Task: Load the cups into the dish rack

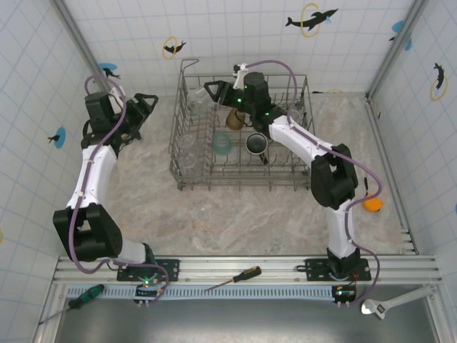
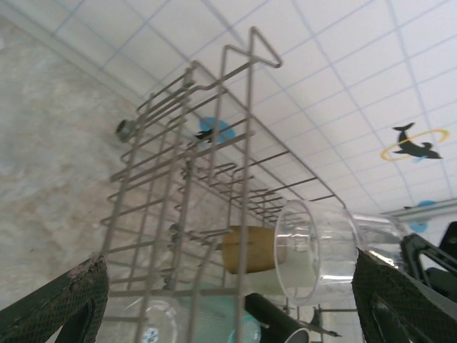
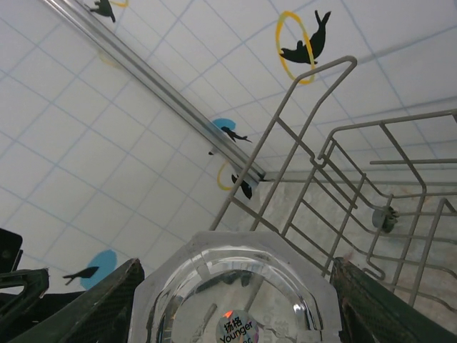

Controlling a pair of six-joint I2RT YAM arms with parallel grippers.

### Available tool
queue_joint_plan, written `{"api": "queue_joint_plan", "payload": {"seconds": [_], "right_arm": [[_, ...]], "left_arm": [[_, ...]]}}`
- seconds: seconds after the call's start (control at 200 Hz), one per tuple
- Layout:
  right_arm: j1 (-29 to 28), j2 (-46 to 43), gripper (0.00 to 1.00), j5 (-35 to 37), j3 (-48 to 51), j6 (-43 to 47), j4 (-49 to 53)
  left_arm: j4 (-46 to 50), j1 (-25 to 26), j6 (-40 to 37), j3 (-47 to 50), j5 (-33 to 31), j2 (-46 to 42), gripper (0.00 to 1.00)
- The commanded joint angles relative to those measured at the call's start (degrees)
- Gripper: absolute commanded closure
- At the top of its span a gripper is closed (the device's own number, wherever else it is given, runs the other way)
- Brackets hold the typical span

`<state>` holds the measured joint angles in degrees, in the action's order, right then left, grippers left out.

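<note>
The grey wire dish rack (image 1: 182,153) stands mid-table. Inside it are an amber cup (image 1: 234,118), a pale green cup (image 1: 222,145), a dark mug (image 1: 258,143) and clear cups (image 1: 187,139) along its left side. My right gripper (image 1: 212,90) hovers over the rack's back left part, shut on a clear cup (image 3: 235,271) whose stickered base faces the wrist camera. That clear cup (image 2: 321,246) lies on its side above the amber cup (image 2: 250,249). My left gripper (image 1: 151,106) is open and empty, just outside the rack's left wall (image 2: 214,179).
An orange object (image 1: 371,204) lies on the table at the right. Two screwdrivers (image 1: 235,277) (image 1: 82,294) and a wrench (image 1: 389,304) rest on the front rail. Tiled walls close in the left, back and right sides.
</note>
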<state>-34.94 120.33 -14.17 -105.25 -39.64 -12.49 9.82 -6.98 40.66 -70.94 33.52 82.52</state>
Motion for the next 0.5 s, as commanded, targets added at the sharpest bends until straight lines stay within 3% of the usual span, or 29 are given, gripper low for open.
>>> {"api": "queue_joint_plan", "payload": {"seconds": [0.0,0.495], "right_arm": [[-1.5,2.0,0.54,2.4,-5.8,7.4,3.0],[-4.5,11.9,0.57,12.9,-18.1,14.8,12.9]], "left_arm": [[-0.6,-0.4,-1.8,1.4,-1.3,0.2,0.10],[-5.6,-0.5,-5.7,10.6,-6.4,1.1,0.09]]}}
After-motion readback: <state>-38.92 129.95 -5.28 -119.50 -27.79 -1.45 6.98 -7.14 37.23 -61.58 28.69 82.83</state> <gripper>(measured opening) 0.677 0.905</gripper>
